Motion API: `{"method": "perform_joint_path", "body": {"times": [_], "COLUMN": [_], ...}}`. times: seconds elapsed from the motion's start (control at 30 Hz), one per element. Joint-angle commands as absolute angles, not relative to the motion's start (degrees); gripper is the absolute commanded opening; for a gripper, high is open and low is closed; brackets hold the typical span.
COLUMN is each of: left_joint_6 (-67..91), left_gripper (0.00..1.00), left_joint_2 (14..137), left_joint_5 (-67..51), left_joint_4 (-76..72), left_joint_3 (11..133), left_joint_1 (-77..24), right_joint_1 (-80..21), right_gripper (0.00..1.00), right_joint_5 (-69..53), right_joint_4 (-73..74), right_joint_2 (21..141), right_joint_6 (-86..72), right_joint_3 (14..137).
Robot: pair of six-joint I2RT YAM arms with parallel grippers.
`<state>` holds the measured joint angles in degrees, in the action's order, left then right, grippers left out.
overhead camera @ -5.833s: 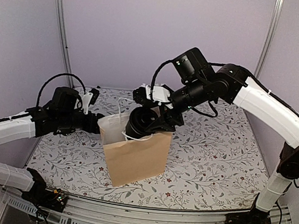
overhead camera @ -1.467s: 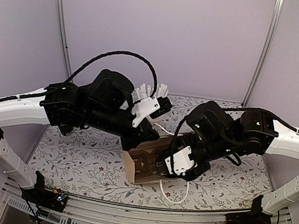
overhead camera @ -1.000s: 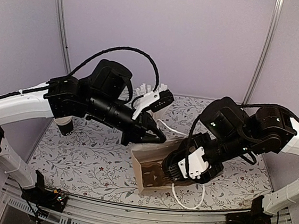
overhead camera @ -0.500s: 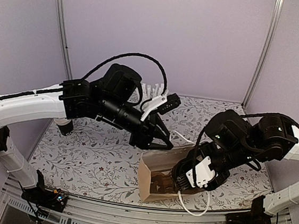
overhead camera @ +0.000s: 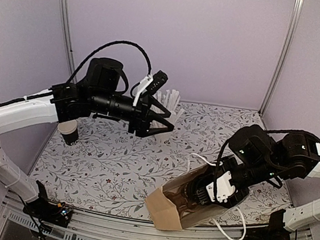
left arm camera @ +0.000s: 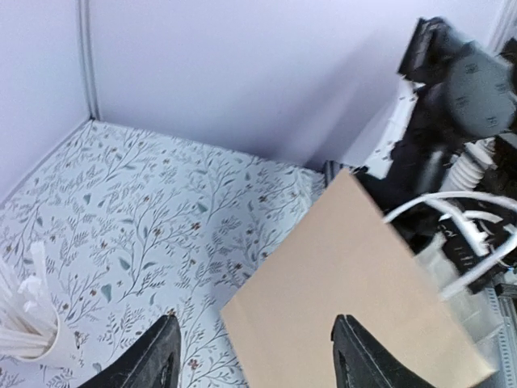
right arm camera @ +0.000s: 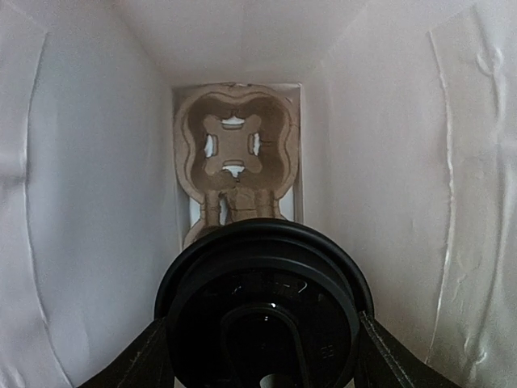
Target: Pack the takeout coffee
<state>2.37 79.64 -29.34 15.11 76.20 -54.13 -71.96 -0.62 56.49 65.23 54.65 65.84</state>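
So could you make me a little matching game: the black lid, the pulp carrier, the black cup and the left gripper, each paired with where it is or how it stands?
Things
1. black lid
2. pulp carrier
3. black cup
4. left gripper

Places or states
A. open, up in the air, holding nothing
B. at the far end inside the paper bag
C. standing on the table, near its left edge
D. between the fingers of the right gripper, inside the bag

Pairs: 1-D, 2-B, 3-C, 4-A
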Motion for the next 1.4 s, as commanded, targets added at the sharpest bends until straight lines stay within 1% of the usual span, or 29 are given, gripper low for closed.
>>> {"method": "perform_joint_path", "body": {"times": [0.0,0.33,0.57,0.77,0.87,1.07,1.2,1.27,1.37], "left_joint_6": [7.24,8.77,9.33,9.22,9.65,9.91,9.78,10.35,10.19], "left_gripper": [0.66,0.65,0.65,0.66,0.65,0.65,0.65,0.65,0.66], "left_joint_2": [87.17,98.21,100.73,103.73,105.65,108.2,104.08,99.16,90.46], "left_joint_5": [-27.52,-28.63,-29.55,-31.02,-31.38,-30.5,-22.61,-18.14,-14.43], "left_joint_4": [7.04,1.76,0.96,0.94,-1.4,-0.43,5.89,9.96,17.3], "left_joint_3": [71.29,69.14,67.72,67.72,67.89,70.2,71.97,72.49,73.51], "left_joint_1": [-50.73,-50.82,-50.98,-50.98,-51.01,-51.01,-50.99,-51.18,-52.21], "right_joint_1": [-71.63,-71.63,-71.73,-71.97,-73.22,-74.0,-73.96,-73.92,-73.23], "right_gripper": [0.28,0.29,0.3,0.3,0.3,0.29,0.29,0.3,0.3], "right_joint_5": [-1.88,-2.34,-4.39,-3.61,-2.11,-1.17,-0.97,-0.95,-0.81], "right_joint_4": [53.4,51.36,51.54,49.87,49.32,48.26,46.05,44.91,43.22], "right_joint_2": [63.56,61.65,59.68,58.62,58.3,53.7,52.5,53.02,53.07], "right_joint_6": [54.92,56.67,58.72,60.94,61.53,62.98,59.32,56.86,55.55], "right_joint_3": [63.04,59.46,55.79,54.56,53.43,50.72,50.4,50.62,50.3]}}
